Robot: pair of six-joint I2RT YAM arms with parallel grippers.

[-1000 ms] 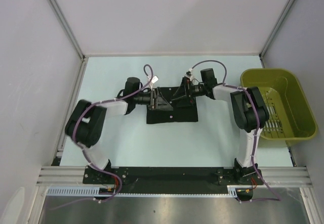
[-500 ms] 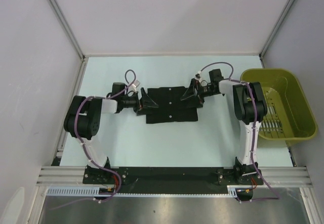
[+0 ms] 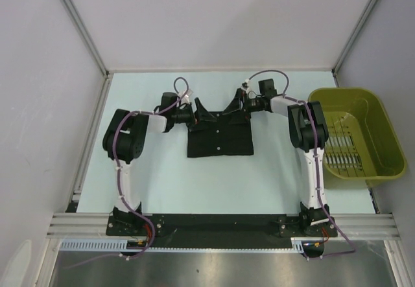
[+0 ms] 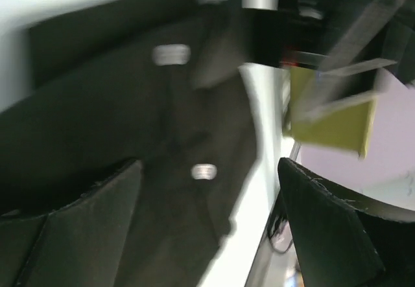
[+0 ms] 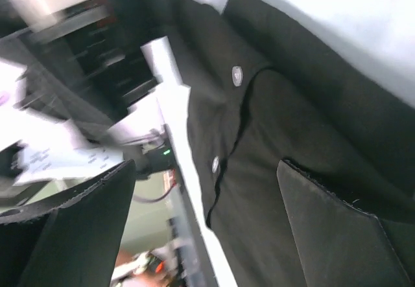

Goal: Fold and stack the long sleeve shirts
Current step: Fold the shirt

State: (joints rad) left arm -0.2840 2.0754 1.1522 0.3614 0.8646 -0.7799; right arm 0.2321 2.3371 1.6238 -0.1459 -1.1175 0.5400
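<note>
A folded black shirt (image 3: 219,138) lies on the surface (image 3: 162,177). The left gripper (image 3: 200,114) and right gripper (image 3: 232,107) stand spread wide at its far corners.

Top external: high, above and behind arms, looking down; arm bases (image 3: 130,221) along bottom edge, whole table (image 3: 162,177) in frame, basket (image 3: 343,94) at right.
Left wrist: very near, tilted, blurred; left fingers (image 4: 71,235) in lower corners, shirt (image 4: 130,125) filling left half, basket (olive smear) upper right.
Right wrist: equally near, sharper; right fingers (image 5: 331,222) in lower corners, shirt across centre.
All three share shirt; top and left wrist share basket.
</note>
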